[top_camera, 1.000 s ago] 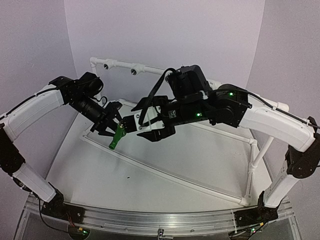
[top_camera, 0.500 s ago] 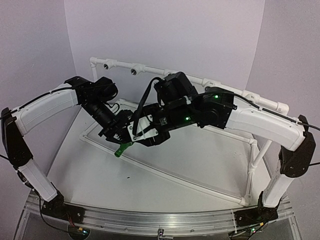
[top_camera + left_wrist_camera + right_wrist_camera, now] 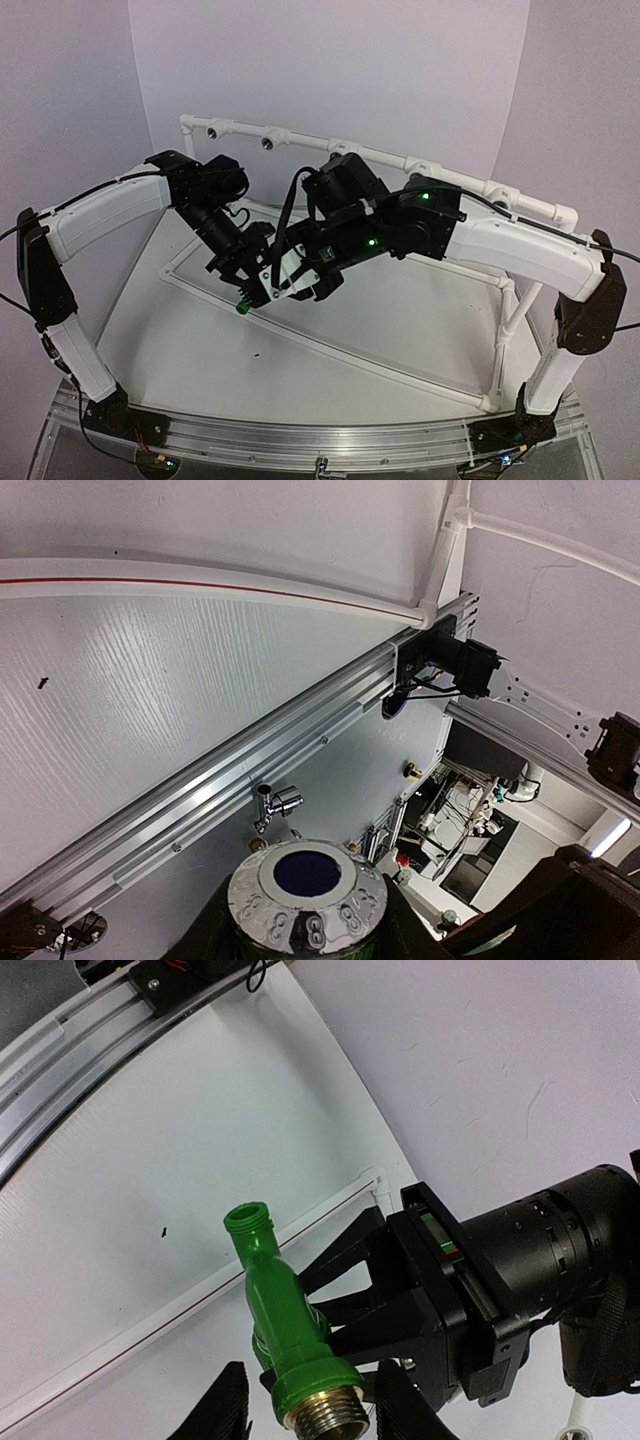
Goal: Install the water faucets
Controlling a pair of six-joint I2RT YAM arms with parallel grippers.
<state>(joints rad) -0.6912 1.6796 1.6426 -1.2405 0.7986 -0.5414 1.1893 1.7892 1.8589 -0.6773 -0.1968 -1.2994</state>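
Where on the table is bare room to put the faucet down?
Bare: the near table strip between the low diagonal pipe and the aluminium rail, and the right part toward the upright pipe. Crowded: centre-left, where left pincer and right pincer meet at the green faucet.

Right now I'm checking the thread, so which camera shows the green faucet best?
The right wrist view: the faucet shows nearly whole, green body and threaded metal end. The left wrist sees only its round metal end; the top view only a green tip.
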